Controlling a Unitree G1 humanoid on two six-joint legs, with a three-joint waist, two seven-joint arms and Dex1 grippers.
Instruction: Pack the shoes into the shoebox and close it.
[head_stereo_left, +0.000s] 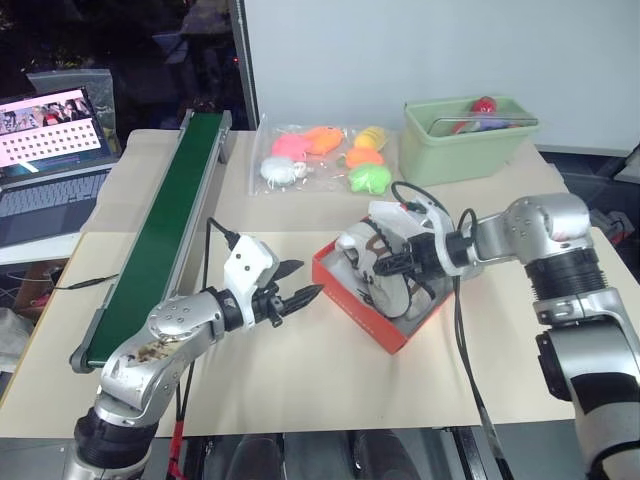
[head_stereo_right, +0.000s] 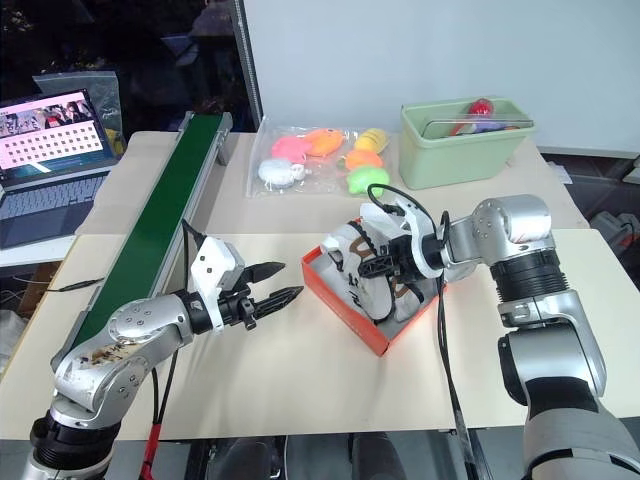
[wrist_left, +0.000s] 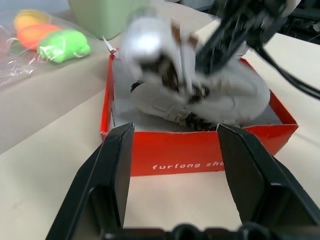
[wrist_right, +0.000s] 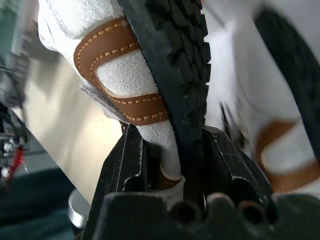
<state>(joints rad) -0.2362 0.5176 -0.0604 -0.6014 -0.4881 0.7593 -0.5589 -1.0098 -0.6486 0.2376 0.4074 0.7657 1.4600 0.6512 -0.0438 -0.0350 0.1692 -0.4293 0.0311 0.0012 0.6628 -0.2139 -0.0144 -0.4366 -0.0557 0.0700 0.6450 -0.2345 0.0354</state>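
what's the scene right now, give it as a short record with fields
left gripper: open, holding nothing, hanging above the table just short of the shoebox
right gripper: shut on the held shoe, clamped at the shoe's edge and black sole
held shoe position: over the shoebox, partly inside it
second shoe: lying inside the shoebox
shoebox: orange-red, open, lid cannot be made out
nearby: green conveyor belt, clear bag of plush toys, pale green bin, laptop
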